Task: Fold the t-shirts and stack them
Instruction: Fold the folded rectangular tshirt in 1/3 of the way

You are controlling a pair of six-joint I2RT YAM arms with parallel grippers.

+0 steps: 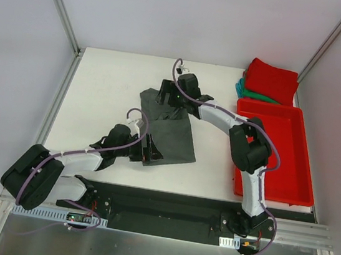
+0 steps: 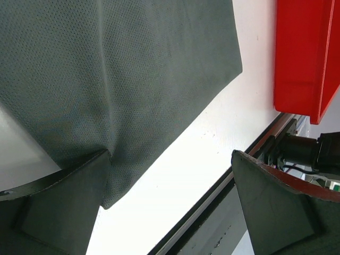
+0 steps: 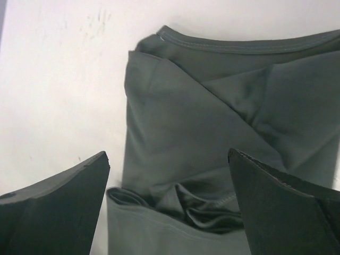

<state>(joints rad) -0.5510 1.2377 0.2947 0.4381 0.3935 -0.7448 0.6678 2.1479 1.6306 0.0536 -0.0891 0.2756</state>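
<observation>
Your left gripper (image 2: 170,159) stands spread at the near hem of the grey shirt (image 1: 172,128), with the table (image 1: 106,94) edge close beside it. Spread too, your right gripper (image 3: 169,159) hangs over the collar end. The shirt's length runs between them. Left of both is open table. To the right is the red tray (image 1: 281,148), and just beyond it the red shirt (image 1: 271,78) lies on the teal shirt (image 1: 244,90).

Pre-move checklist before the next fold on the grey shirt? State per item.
1. Left hand open: ok.
2. Right hand open: ok.
3. Hands at opposite ends of the dark charcoal-grey cloth t-shirt, left at the near hem, right at the collar: ok.
4. Shirt smooth: not ok, cloth is bunched near the right hand.
5. Folded bright red t-shirt lying on the folded teal-green t-shirt, far right corner: ok.
6. Left hand touching the hem: cannot tell.
</observation>
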